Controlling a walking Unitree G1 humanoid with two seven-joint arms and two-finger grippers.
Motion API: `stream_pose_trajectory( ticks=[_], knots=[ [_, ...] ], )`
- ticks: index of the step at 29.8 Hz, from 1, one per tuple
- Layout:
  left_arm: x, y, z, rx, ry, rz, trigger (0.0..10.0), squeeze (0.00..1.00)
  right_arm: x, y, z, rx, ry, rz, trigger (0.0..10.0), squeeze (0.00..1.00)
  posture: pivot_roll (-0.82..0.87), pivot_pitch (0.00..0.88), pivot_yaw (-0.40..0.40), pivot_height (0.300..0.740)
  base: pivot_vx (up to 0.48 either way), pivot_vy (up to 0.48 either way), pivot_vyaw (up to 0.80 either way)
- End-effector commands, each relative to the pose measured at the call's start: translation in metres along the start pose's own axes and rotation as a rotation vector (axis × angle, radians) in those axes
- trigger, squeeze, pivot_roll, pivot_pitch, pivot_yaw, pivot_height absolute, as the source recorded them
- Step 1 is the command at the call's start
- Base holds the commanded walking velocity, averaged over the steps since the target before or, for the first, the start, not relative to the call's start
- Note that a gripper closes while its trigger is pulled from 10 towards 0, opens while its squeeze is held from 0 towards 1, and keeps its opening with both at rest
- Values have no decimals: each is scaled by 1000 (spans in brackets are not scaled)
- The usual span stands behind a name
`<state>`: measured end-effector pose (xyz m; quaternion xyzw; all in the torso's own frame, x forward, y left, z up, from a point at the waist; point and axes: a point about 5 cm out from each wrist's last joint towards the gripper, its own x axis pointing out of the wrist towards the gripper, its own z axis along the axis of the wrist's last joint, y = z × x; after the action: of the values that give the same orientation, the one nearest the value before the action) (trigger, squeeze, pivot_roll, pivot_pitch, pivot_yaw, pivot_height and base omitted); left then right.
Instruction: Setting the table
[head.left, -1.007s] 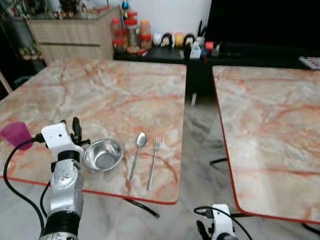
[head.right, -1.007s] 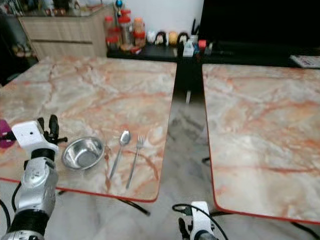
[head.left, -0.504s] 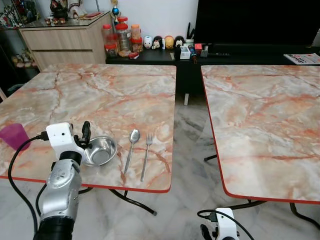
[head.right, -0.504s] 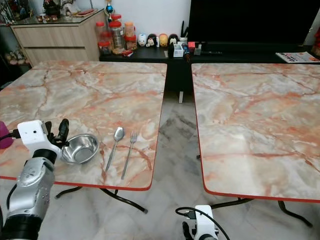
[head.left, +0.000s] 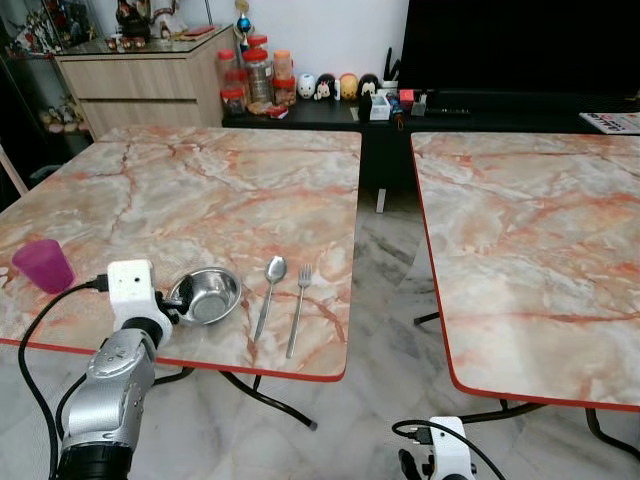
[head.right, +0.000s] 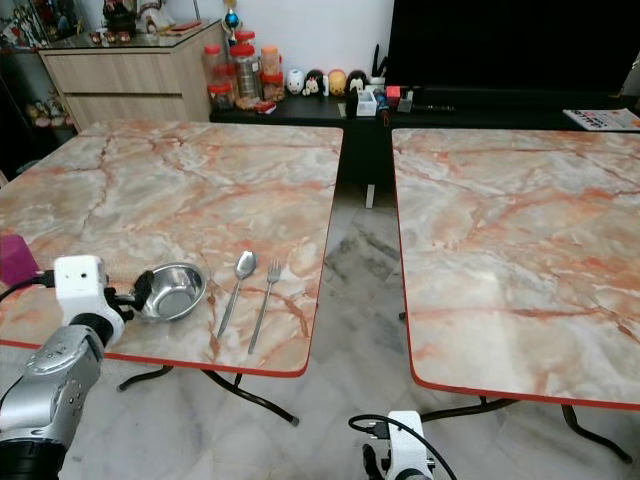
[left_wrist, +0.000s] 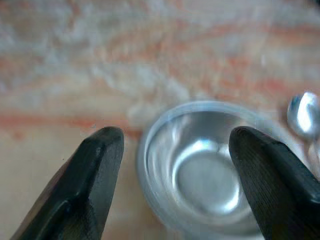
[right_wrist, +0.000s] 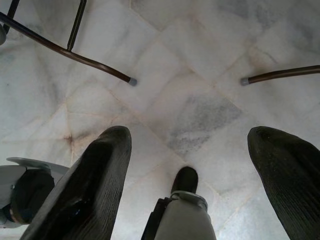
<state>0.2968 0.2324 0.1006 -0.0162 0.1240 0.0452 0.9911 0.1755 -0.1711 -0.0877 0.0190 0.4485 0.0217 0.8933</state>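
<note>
A small steel bowl sits near the front edge of the left marble table. A spoon and a fork lie side by side just right of it. A purple cup stands at the table's left edge. My left gripper is at the bowl's left rim, open. In the left wrist view the bowl lies just ahead of the spread fingertips. My right gripper hangs low and open over the floor.
A second marble table stands to the right, with a strip of marble floor between the two. A wooden cabinet and a dark shelf with jars and figurines line the back wall. Table legs cross the floor.
The camera view has shifted. My left gripper has come down from standing upright beside the bowl to the level of its left rim. The bowl, spoon and fork have not moved.
</note>
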Motion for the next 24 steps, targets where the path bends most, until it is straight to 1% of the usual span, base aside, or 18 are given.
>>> stream_pose_trajectory(
  ticks=[1, 3, 4, 6, 8, 11, 13, 14, 16, 18, 24],
  knots=[
    [2, 4, -6, 10, 69, 32, 10000, 0, 0, 0, 1, 0, 2, -2, 10000, 0, 159, 0, 37, 740, 0, 0, 0],
    [2, 4, -6, 2, 84, 32, 10000, 0, 0, 0, 1, -1, 2, -2, 10000, 0, 159, 0, 37, 740, 0, 0, 0],
    [4, 7, -7, -50, 119, 68, 10000, 0, 0, 0, 1, 0, 2, -4, 10000, 0, 154, 0, 42, 740, 0, 0, 0],
    [6, 10, -7, -82, 137, 93, 10000, 0, 0, 0, 1, 5, 1, -7, 10000, 0, 154, 0, 42, 740, 0, 0, 0],
    [7, 14, 1, -90, 111, 121, 10000, 0, 0, 0, 0, 2, 2, -6, 10000, 0, 154, 0, 42, 740, 0, 0, 0],
    [8, 15, 8, -112, 105, 112, 10000, 0, 0, 0, 0, 4, 2, -8, 10000, 0, 154, 0, 42, 740, 0, 0, 0],
    [8, 17, 7, -174, 129, 114, 10000, 0, 0, 0, 0, 4, 3, -7, 10000, 0, 153, 0, 47, 740, 0, 0, 0],
    [8, 17, 7, -174, 129, 114, 10000, 0, 0, 0, 0, 4, 3, -7, 10000, 0, 153, 0, 47, 740, 0, 0, 0],
    [9, 17, 4, -241, 158, 112, 10000, 0, 0, 0, 0, 3, 3, -6, 10000, 0, 154, 0, 49, 740, 0, 0, 0],
    [9, 20, 2, -230, 189, 113, 10000, 0, 0, 1, -1, 3, 5, -4, 10000, 0, 153, 0, 51, 740, 0, 0, 0],
    [9, 27, 4, -163, 203, 147, 10000, 0, 0, 1, -3, 1, 8, -5, 10000, 0, 150, 0, 55, 740, 0, 0, 0]
  ],
)
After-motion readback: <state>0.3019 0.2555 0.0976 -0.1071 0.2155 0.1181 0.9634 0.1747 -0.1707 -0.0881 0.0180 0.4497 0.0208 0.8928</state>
